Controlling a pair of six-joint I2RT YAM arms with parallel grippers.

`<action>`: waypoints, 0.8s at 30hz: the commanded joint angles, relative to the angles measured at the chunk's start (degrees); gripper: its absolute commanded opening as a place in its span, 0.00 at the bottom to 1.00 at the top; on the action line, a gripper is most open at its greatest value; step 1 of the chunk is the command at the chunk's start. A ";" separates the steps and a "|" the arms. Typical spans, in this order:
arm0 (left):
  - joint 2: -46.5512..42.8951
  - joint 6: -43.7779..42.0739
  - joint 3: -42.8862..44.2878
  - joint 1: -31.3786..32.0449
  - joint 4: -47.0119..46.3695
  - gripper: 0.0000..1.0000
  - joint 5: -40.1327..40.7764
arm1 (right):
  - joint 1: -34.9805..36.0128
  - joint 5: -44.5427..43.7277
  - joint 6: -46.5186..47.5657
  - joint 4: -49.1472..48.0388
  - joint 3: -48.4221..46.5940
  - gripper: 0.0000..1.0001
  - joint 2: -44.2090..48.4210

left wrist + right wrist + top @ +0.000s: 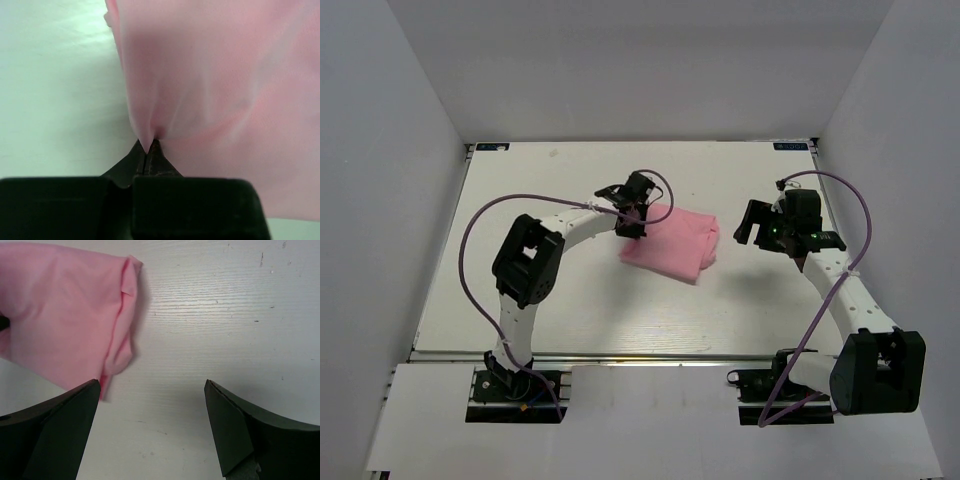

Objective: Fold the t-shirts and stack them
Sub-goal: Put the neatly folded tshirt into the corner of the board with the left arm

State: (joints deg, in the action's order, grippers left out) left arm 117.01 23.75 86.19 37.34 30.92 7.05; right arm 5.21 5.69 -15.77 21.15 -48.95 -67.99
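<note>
— So, where is the t-shirt (672, 243)?
— Folded into a compact pink bundle. It lies on the white table (570, 300), around its middle and between the two grippers, somewhat nearer the far edge than the near one.
— And the left gripper (632, 222)?
— Clenched on the cloth. It sits at the bundle's left edge. Its wrist camera shows the two black fingertips pressed together, with a pinch of pink fabric drawn to a point between them. The fabric fans out from there and fills most of that view.
— Is the cloth lifted off the surface?
— I cannot tell. From above the bundle looks to be lying flat.
— The right gripper (752, 225)?
— Released, jaws spread wide, nothing in them. It hovers just to the right of the bundle, apart from it. In its wrist camera the shirt's folded edge shows beside one finger, with bare white table between the two fingers
</note>
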 commanded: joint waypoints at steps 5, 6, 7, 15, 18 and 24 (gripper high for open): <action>0.94 -10.29 10.92 -7.62 12.49 0.00 17.90 | -0.20 -1.12 2.85 0.21 -2.73 0.90 -1.71; 1.63 -12.39 12.23 -8.68 12.50 0.00 18.61 | -0.20 -1.12 2.94 0.12 -3.34 0.90 -2.23; 1.64 -14.06 12.24 -9.65 11.81 0.00 19.57 | -0.20 -1.65 3.02 -0.05 -3.43 0.90 -2.24; 5.85 -25.48 20.23 -21.76 6.45 0.00 23.27 | -0.38 -4.72 4.17 0.56 -5.10 0.90 -3.64; 8.40 -29.01 24.19 -25.81 4.43 0.00 23.27 | -0.47 -5.52 4.43 1.09 -5.80 0.90 -4.17; 16.05 -33.15 38.25 -33.28 6.96 0.00 23.98 | -0.38 -7.54 4.52 1.00 -7.56 0.90 -6.19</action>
State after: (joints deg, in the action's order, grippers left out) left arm 132.81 -5.96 118.69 6.96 37.89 29.39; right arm 5.08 -0.12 -11.99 22.61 -53.30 -73.17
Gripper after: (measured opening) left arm 0.022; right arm 0.904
